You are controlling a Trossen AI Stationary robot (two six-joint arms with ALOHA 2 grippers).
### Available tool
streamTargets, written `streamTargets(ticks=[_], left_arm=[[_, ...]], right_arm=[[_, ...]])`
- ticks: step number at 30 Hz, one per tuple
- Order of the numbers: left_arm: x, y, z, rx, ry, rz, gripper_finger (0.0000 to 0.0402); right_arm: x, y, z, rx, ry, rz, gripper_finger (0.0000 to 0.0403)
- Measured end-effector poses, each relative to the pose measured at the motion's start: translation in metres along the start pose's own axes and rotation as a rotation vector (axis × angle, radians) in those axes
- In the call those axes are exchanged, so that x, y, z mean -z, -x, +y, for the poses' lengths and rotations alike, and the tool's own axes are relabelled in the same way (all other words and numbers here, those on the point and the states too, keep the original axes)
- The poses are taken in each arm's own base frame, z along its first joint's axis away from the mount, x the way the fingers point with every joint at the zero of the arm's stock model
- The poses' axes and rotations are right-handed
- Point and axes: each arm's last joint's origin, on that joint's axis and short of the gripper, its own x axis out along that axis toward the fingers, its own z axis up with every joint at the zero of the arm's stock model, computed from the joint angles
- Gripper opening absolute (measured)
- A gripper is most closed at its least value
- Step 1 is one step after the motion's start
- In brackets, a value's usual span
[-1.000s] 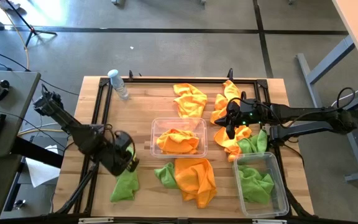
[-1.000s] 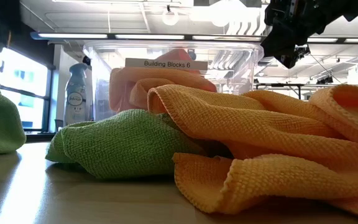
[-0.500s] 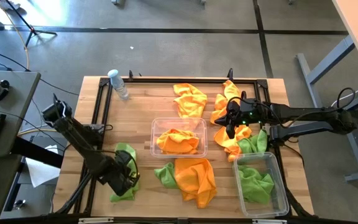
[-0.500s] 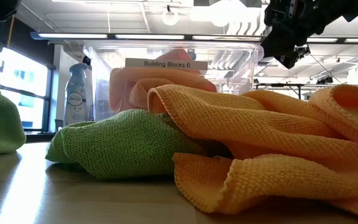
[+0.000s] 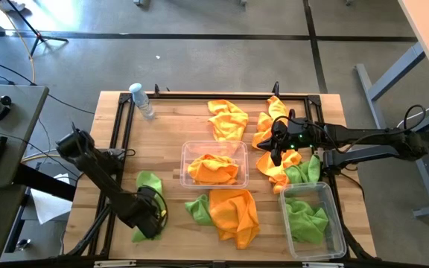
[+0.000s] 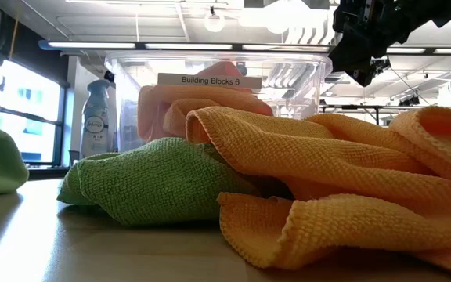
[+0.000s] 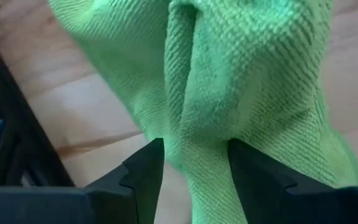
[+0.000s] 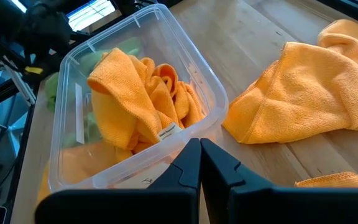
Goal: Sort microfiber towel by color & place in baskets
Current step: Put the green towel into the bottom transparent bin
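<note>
A lime green towel (image 5: 147, 183) lies on the table at the near left, under my left gripper (image 5: 152, 217). That gripper (image 7: 194, 168) is open, with a raised fold of the towel between its fingers. My right gripper (image 5: 276, 154) is shut on nothing and hovers over an orange towel (image 5: 283, 165) right of the centre basket (image 5: 185, 160), which holds orange towels (image 8: 135, 93). The near-right basket (image 5: 339, 223) holds green towels (image 5: 307, 219). More orange towels (image 5: 228, 119) and green towels (image 5: 197, 210) lie loose on the wood. My left gripper comes down from above over the green towel's middle. A raised fold (image 7: 197, 124) lies between the open fingers (image 7: 145, 168). The towel rests on the table, slack.
A spray bottle (image 5: 141, 100) stands at the far left corner. Black frame rails (image 5: 121, 149) run along the table's edges. A large orange towel (image 5: 233, 216) and a green one (image 6: 155, 180) lie near the front edge. Bare wood shows left of the centre basket.
My left gripper has gone toward the table's near edge and down, ending over the green towel's middle. The towel's far part now shows behind the gripper. In the low view the towel's heap has sunk lower.
</note>
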Motion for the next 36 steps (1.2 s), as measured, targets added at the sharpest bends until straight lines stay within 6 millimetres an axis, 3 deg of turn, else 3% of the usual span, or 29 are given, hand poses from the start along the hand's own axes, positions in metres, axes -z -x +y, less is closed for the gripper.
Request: streamTargets(ticks=[10,13,17,26,36], left_arm=[[0.009,-0.024,-0.025,0.075,-0.029,0.032,0.0146],[0.010,-0.025,-0.028,0.088,-0.026,0.075,0.0106],[0.009,-0.020,-0.030,0.112,-0.013,0.077,0.0023],[0.002,0.031,-0.021,0.230,0.007,-0.005,0.0003],[-0.012,0.121,0.023,0.222,-0.062,-0.245,0.0001]], right_arm=[[0.000,0.000,0.000,0.008,0.010,-0.003,0.0000],[0.000,0.000,0.000,0.008,0.016,-0.003,0.0000],[0.000,0.000,0.000,0.009,0.032,-0.003,0.0000],[0.000,0.000,0.000,0.009,0.034,-0.003,0.0000],[0.000,0.000,0.000,0.009,0.034,-0.003,0.0000]])
